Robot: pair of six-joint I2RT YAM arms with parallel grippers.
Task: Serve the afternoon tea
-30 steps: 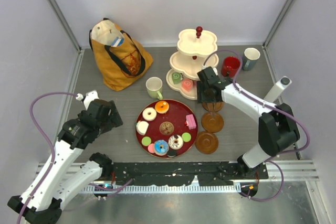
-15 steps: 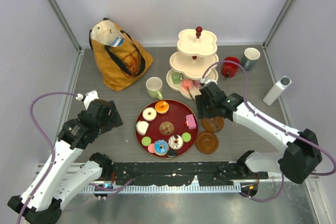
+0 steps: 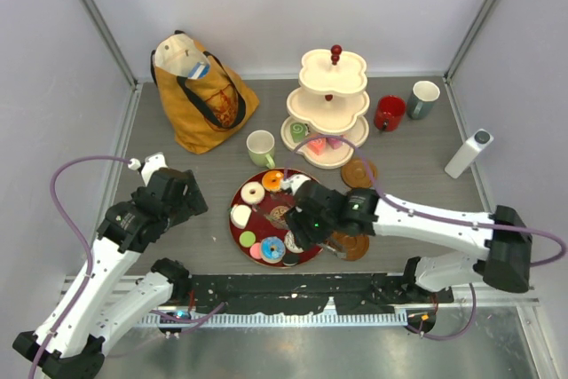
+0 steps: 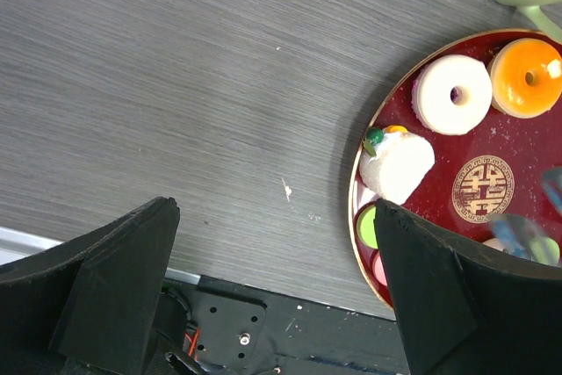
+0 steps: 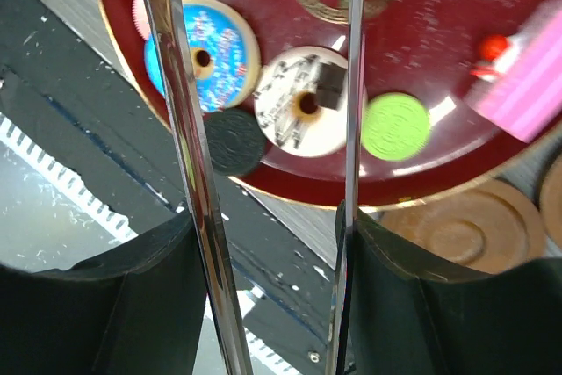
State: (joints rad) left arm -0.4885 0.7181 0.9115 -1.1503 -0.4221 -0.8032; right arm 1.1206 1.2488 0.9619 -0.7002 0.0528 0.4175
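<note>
Toy pastries lie on the dark-red tray (image 3: pixel 266 210): a white donut (image 3: pixel 252 193), an orange donut (image 3: pixel 273 180), a white cake (image 3: pixel 240 216), a blue donut (image 3: pixel 272 248). My right gripper (image 3: pixel 306 212) hovers over the tray, shut on metal tongs (image 3: pixel 286 185). In the right wrist view the tong blades (image 5: pixel 183 120) straddle a white chocolate-topped donut (image 5: pixel 307 101), apart from it. The pale green mug (image 3: pixel 260 147), red mug (image 3: pixel 389 113) and grey-blue mug (image 3: pixel 424 98) stand on the table. My left gripper (image 3: pixel 177 197) is open and empty left of the tray.
A cream tiered stand (image 3: pixel 330 104) at the back holds a pink (image 3: pixel 317 145) and a green pastry (image 3: pixel 298 130). Brown saucers (image 3: pixel 358 173) lie right of the tray. The mustard tote bag (image 3: pixel 200 95) stands back left, a white bottle (image 3: pixel 469 153) far right.
My right arm has swung from the tiered stand forward and left, across the saucers, to over the tray. The left arm has not moved.
</note>
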